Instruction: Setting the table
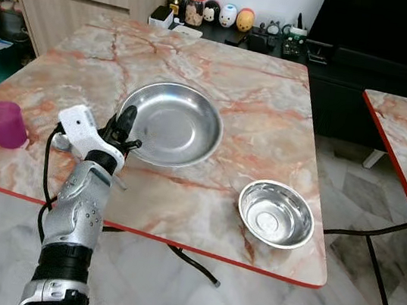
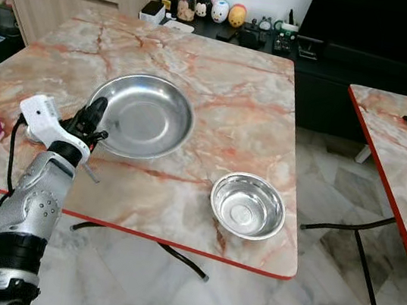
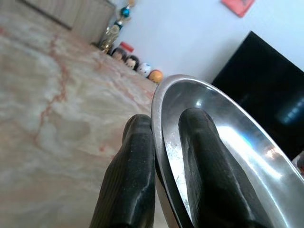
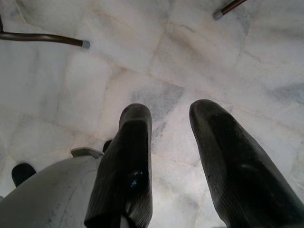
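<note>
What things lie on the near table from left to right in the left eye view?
Purple cup → left gripper, shut on the rim of the large steel plate → small steel bowl.

My left claw [image 1: 124,127] has black fingers [image 3: 133,175] on a silver arm, and the plate [image 1: 171,122] it pinches is shiny silver steel. Under it the table [image 1: 243,89] is marble-patterned, cream with orange-pink veins and a red edge. To my claw's right the small bowl [image 1: 276,213] is also silver; to its left the cup [image 1: 3,123] is purple.
</note>
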